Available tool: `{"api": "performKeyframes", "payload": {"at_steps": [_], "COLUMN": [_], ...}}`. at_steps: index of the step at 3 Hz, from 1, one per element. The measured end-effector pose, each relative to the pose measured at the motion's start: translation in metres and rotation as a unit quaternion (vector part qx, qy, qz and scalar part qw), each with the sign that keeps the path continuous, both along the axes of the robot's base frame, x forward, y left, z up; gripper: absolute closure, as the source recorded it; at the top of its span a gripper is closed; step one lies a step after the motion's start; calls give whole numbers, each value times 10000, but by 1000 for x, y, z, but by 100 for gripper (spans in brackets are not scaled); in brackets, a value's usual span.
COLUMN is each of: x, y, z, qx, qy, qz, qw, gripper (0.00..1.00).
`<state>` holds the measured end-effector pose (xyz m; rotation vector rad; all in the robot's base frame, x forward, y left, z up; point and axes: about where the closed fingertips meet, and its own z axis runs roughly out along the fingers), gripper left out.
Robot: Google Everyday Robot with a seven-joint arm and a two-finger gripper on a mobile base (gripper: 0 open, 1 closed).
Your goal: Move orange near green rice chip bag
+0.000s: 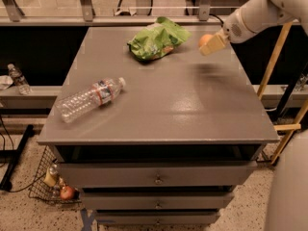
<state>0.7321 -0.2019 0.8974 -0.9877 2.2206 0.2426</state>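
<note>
Over the far right of the worktop, camera view: hand clamped on orange, held above the surface. Orange is near the green bag, to its right, not touching. Bag lies crumpled at far centre. Clear water bottle lies on its side near the left edge, well apart from both.

Clear btl on gray table, floor basket

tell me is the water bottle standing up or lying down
Lying down: the water bottle rests on its side on the table. The gripper holds the orange at the back right.
</note>
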Motion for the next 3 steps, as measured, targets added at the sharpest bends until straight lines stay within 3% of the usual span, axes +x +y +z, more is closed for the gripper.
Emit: {"api": "performKeyframes", "payload": {"at_steps": [1,3], "x": [23,27], "y": [36,45], "z": [-13,-18], "qx": [-74,-38], "qy": [333,411], "qz": [8,-27], "qw": [9994,9991], "gripper": [100,100]}}
